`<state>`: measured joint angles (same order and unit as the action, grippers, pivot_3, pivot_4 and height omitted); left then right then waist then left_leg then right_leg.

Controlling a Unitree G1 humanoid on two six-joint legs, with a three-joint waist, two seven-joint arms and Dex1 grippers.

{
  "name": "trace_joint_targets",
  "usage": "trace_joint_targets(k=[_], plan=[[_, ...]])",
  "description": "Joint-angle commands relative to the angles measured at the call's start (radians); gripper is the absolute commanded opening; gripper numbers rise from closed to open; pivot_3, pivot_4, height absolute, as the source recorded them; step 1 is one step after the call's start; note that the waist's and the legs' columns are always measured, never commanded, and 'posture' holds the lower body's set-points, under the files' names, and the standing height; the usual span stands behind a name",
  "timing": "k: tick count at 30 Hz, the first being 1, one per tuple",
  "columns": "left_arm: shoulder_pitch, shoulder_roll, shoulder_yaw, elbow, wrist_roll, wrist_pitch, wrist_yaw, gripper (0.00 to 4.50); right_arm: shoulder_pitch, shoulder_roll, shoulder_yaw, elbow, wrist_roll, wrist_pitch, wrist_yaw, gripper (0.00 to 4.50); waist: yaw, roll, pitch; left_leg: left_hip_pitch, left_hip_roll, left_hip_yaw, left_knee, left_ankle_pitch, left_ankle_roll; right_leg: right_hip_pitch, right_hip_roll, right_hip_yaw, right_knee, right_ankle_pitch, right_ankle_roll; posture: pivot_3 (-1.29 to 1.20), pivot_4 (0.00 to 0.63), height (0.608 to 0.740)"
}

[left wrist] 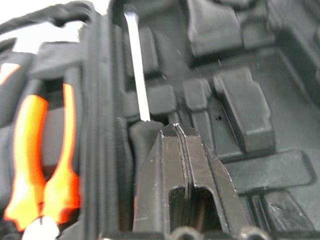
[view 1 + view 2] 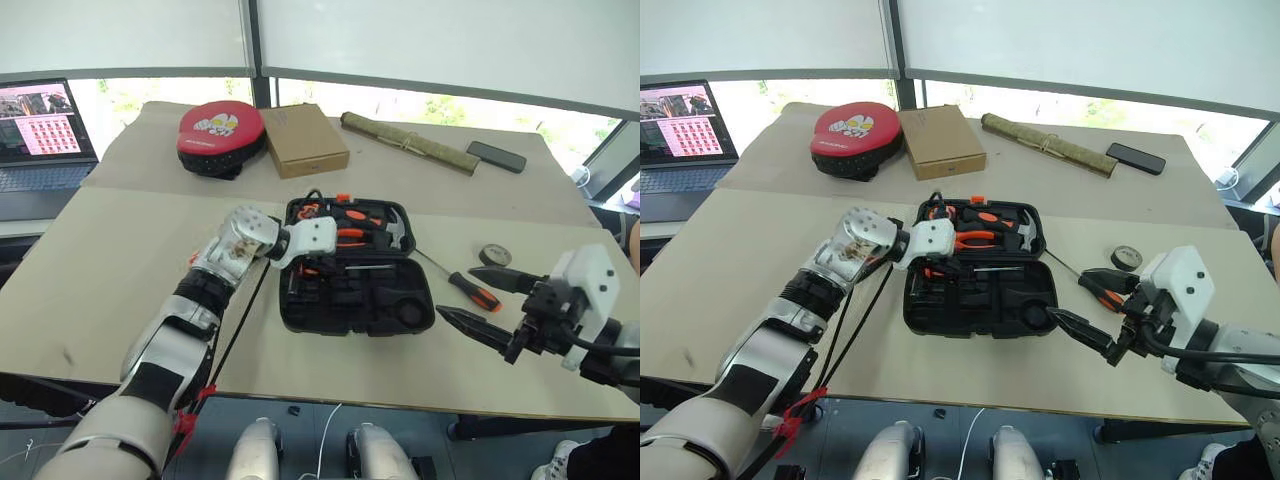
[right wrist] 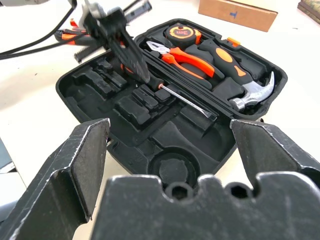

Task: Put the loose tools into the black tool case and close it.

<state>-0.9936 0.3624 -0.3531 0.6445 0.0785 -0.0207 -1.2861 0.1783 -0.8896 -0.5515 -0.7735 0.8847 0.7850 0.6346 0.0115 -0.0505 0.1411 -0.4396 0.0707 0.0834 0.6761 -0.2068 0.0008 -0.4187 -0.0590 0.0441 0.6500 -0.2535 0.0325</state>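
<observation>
Left end effector (image 2: 305, 262) reaches over the open black tool case (image 2: 355, 268) from the head camera, its fingers pressed together at the case's left edge, nothing visibly gripped between them. That case lies open in the middle of the table (image 2: 110, 270), lid half away from the robot, holding orange-handled pliers (image 2: 350, 236) and a hammer (image 2: 397, 232). One screwdriver (image 2: 473, 290) with an orange-and-black handle lies loose on the table just right of the case. Right end effector (image 2: 490, 302) hangs near that screwdriver, fingers spread wide and empty. Beyond the case sit a red-and-black round pad (image 2: 220, 135) and a cardboard box (image 2: 304, 140).

From the left wrist camera, the closed fingers (image 1: 180, 175) rest against the dark handle end of a screwdriver whose steel shaft (image 1: 137, 70) lies in a moulded slot of the case.

From the right wrist camera, the two wide-apart fingers (image 3: 75, 170) frame the case; inside it the seated screwdriver (image 3: 185, 100) lies across the middle, the left end effector touching its handle, with a tape measure (image 3: 182, 35) at the far side.
</observation>
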Motion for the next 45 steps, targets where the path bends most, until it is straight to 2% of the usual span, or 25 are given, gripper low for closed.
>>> trace_joint_targets(k=[1, 8, 12, 17, 21, 25, 28, 30, 33, 34, 35, 36, 37, 39, 42, 45], plan=[[-0.019, -0.009, 0.010, -0.010, 0.000, -0.010, 0.019, 0.01, -0.004, 0.011, -0.015, -0.023, 0.001, -0.024, -0.011, 4.50, 0.000, 0.000, 0.000, 0.000, 0.000, 0.000, 0.000, 0.000, 0.000, 0.000, 0.000, 0.000, 0.000, 0.000, 0.000, 0.00, 0.150, 0.740], [-0.009, -0.038, -0.027, 0.070, 0.059, -0.077, 0.083, 0.01, -0.015, 0.013, 0.000, -0.022, 0.002, -0.023, -0.014, 4.50, 0.001, 0.000, 0.000, 0.000, 0.000, 0.000, 0.000, 0.000, 0.000, 0.000, 0.000, 0.000, 0.000, 0.000, 0.000, 0.00, 0.150, 0.740], [0.036, -0.041, -0.103, 0.132, 0.150, -0.178, 0.122, 0.01, -0.023, 0.016, 0.011, -0.020, -0.001, -0.023, -0.021, 4.50, 0.002, 0.000, 0.000, 0.000, 0.000, 0.000, 0.000, 0.000, 0.000, 0.001, 0.000, 0.000, 0.000, 0.000, 0.000, 0.00, 0.150, 0.740], [0.022, -0.071, -0.110, 0.194, 0.186, -0.213, 0.191, 0.01, -0.005, 0.025, 0.003, -0.032, 0.002, -0.024, -0.022, 4.50, 0.009, 0.001, -0.001, 0.003, -0.001, -0.001, 0.001, 0.000, 0.001, 0.006, 0.000, 0.000, -0.001, 0.000, 0.001, 0.00, 0.150, 0.740], [0.011, -0.071, -0.065, 0.157, 0.123, -0.168, 0.135, 0.01, 0.018, 0.038, -0.006, -0.051, 0.000, -0.025, -0.031, 4.50, 0.011, 0.001, -0.001, 0.011, -0.002, -0.001, 0.001, 0.000, 0.002, 0.015, -0.001, 0.000, -0.003, 0.000, 0.002, 0.00, 0.150, 0.740], [-0.006, -0.016, 0.086, -0.038, -0.110, 0.097, -0.048, 0.01, 0.137, 0.073, -0.106, -0.083, -0.016, -0.024, -0.029, 4.50, 0.006, 0.002, -0.001, 0.008, -0.002, -0.002, 0.000, 0.000, 0.002, 0.012, 0.000, 0.000, -0.003, 0.000, 0.001, 0.00, 0.150, 0.740], [0.021, 0.038, 0.168, -0.182, -0.235, 0.260, -0.097, 0.73, 0.254, 0.113, -0.200, -0.066, -0.049, -0.039, -0.003, 4.50, -0.002, 0.003, -0.001, 0.004, -0.001, -0.003, 0.000, 0.000, 0.002, 0.009, 0.000, 0.000, -0.002, -0.001, 0.002, 0.00, 0.150, 0.740], [0.059, 0.081, 0.211, -0.276, -0.293, 0.321, -0.111, 1.42, 0.333, 0.140, -0.277, -0.034, -0.065, -0.052, 0.031, 4.50, -0.003, 0.005, -0.001, 0.004, -0.002, -0.003, 0.000, 0.000, 0.003, 0.009, 0.000, 0.000, -0.002, -0.001, 0.002, 0.00, 0.150, 0.740], [0.127, 0.188, 0.250, -0.436, -0.417, 0.489, -0.215, 2.46, 0.482, 0.163, -0.426, 0.074, -0.123, -0.107, 0.157, 4.50, -0.003, 0.012, -0.002, 0.006, -0.002, -0.003, 0.000, 0.000, 0.003, 0.011, -0.001, 0.000, -0.003, -0.001, 0.003, 0.00, 0.150, 0.740], [0.145, 0.213, 0.259, -0.477, -0.451, 0.528, -0.234, 2.67, 0.510, 0.161, -0.466, 0.119, -0.129, -0.118, 0.190, 4.50, -0.004, 0.013, -0.002, 0.008, -0.002, -0.003, -0.001, 0.000, 0.003, 0.012, -0.001, 0.000, -0.003, -0.002, 0.003, 0.00, 0.150, 0.740], [0.158, 0.231, 0.264, -0.508, -0.476, 0.553, -0.240, 3.19, 0.528, 0.157, -0.491, 0.151, -0.131, -0.129, 0.214, 4.50, -0.004, 0.013, -0.001, 0.009, -0.002, -0.002, -0.001, 0.000, 0.003, 0.013, 0.000, 0.000, -0.003, -0.002, 0.002, 0.00, 0.150, 0.740], [0.169, 0.244, 0.273, -0.533, -0.502, 0.581, -0.241, 3.35, 0.541, 0.154, -0.511, 0.181, -0.132, -0.136, 0.235, 4.50, -0.004, 0.013, -0.001, 0.009, -0.002, -0.002, -0.001, 0.000, 0.003, 0.013, -0.001, 0.000, -0.003, -0.003, 0.002, 0.00, 0.150, 0.740], [0.183, 0.265, 0.295, -0.567, -0.545, 0.624, -0.248, 3.82, 0.562, 0.142, -0.533, 0.236, -0.139, -0.146, 0.276, 4.50, -0.003, 0.013, -0.001, 0.010, -0.002, -0.002, 0.000, 0.000, 0.003, 0.014, -0.001, 0.000, -0.003, -0.003, 0.002, 0.00, 0.150, 0.740], [0.207, 0.302, 0.318, -0.620, -0.594, 0.687, -0.247, 4.40, 0.585, 0.115, -0.546, 0.324, -0.154, -0.161, 0.348, 4.50, -0.003, 0.014, -0.001, 0.011, -0.002, -0.003, 0.000, 0.000, 0.003, 0.015, -0.001, 0.000, -0.003, -0.007, 0.002, 0.00, 0.150, 0.740], [0.261, 0.354, 0.314, -0.694, -0.614, 0.687, -0.255, 4.40, 0.555, 0.059, -0.469, 0.412, -0.223, -0.218, 0.393, 4.50, -0.005, 0.015, -0.001, 0.013, -0.002, -0.002, -0.001, 0.000, 0.003, 0.016, -0.001, 0.001, -0.003, -0.010, 0.000, 0.00, 0.150, 0.740], [0.296, 0.378, 0.308, -0.737, -0.618, 0.664, -0.246, 4.40, 0.433, -0.005, -0.360, 0.459, -0.246, -0.230, 0.387, 4.50, -0.017, 0.016, -0.001, 0.016, -0.002, -0.001, -0.002, 0.000, 0.003, 0.017, -0.001, 0.003, -0.003, -0.010, -0.001, 0.00, 0.150, 0.740]])
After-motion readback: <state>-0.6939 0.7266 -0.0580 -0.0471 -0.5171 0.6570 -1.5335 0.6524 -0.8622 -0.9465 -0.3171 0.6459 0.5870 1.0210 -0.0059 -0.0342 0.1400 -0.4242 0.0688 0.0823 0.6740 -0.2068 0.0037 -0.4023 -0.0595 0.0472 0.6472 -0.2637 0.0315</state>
